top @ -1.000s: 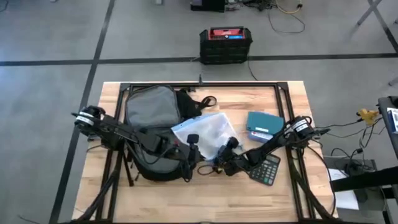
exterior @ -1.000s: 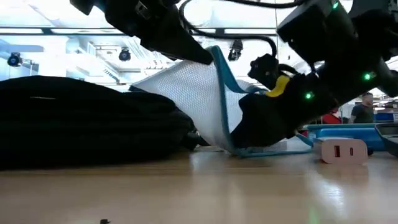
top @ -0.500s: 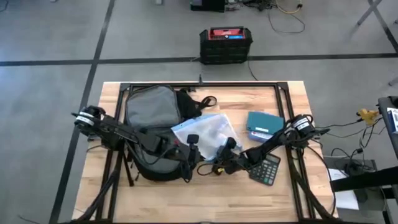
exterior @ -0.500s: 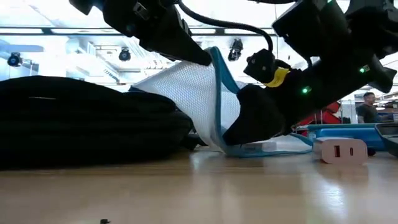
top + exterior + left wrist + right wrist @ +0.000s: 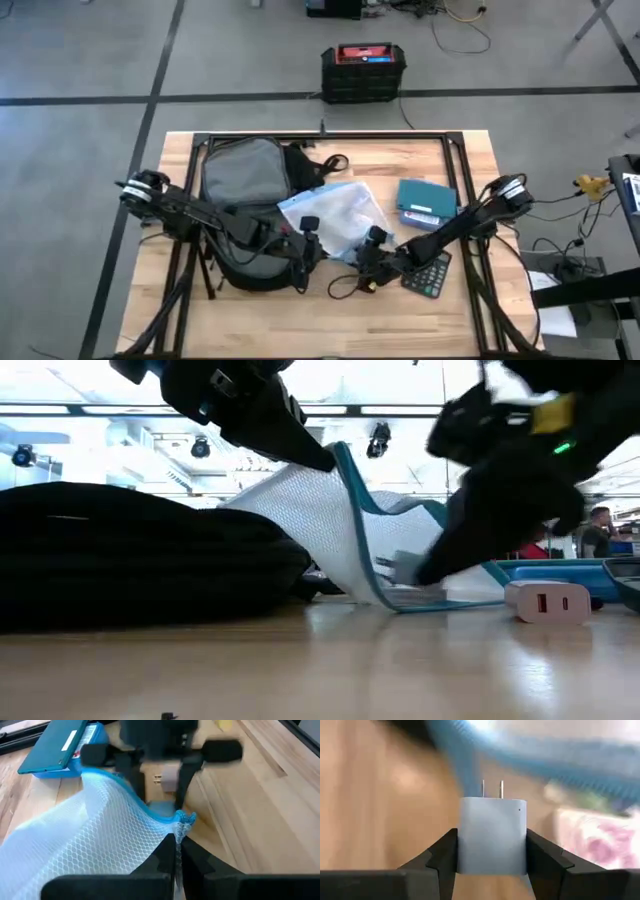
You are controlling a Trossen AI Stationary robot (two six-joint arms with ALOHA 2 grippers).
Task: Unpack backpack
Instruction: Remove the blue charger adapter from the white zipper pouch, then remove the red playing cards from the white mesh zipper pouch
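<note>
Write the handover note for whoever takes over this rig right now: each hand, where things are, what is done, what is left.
Left hand: shut on the mesh pouch, holding its edge up beside the backpack.
Right hand: shut on a white charger, just off the pouch's mouth.
Done: pouch, teal box, calculator and another white charger lie on the table.
Left: set charger down; check backpack.

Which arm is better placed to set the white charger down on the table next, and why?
The right. Its gripper already clamps the charger just outside the mesh pouch, above bare table. The left gripper is busy pinching the pouch's edge, holding it open.
</note>
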